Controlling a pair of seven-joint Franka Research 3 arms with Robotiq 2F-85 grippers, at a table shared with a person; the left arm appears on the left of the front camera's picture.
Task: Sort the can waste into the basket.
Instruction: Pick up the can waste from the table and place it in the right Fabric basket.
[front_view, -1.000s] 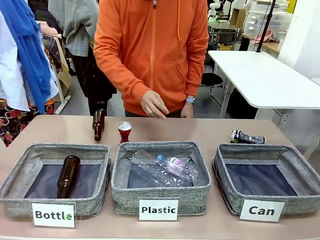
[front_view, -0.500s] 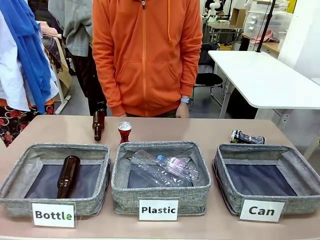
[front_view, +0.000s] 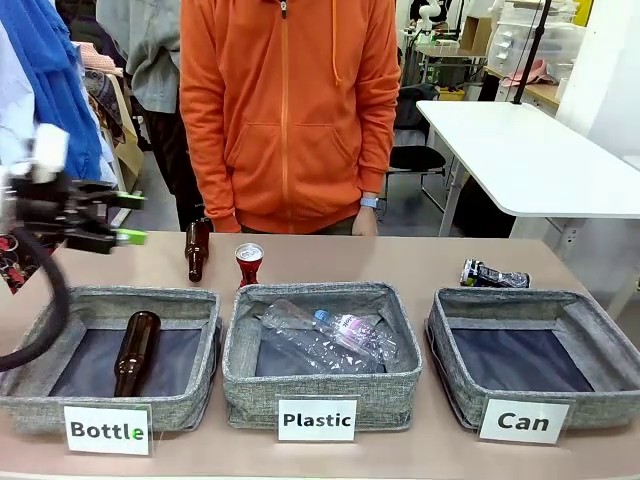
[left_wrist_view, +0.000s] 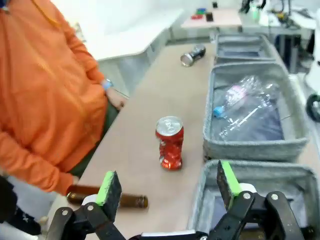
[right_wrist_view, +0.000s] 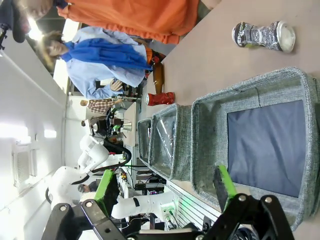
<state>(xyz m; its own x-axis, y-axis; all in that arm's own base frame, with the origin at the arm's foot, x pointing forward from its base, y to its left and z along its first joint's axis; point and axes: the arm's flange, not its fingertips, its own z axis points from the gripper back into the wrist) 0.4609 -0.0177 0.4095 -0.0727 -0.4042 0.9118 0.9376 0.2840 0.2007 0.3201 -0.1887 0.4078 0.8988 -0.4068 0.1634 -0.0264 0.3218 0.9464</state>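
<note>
The left gripper (front_view: 128, 218) is held wide open and empty at the far left, above the far rim of the Bottle bin (front_view: 60, 297), with its fingers pointed right along the table. Between its green pads, in its wrist view, the red can (left_wrist_view: 170, 142) is framed upright and dented, well apart from them. The right gripper (right_wrist_view: 165, 186) is likewise spread wide with nothing in it, over the near right side, above the basket (right_wrist_view: 210, 145).

The red can is stood just beyond the far left corner of the Plastic bin (front_view: 320, 385), with a brown bottle (front_view: 196, 250) laid just left of it. The crushed can (front_view: 494, 275) is laid on its side just beyond the basket's far rim. The basket's dark floor is bare.

A reach for the red can is judged to be the step in hand. The pads are best brought to either side of its body, below the silver top and clear of the bottle. Only light pressure is advised, and a lift high enough to pass the bin walls.

The left arm is cut off at the left edge. The bottle is partly covered by a finger in the wrist view. The crushed can's print cannot be read.
</note>
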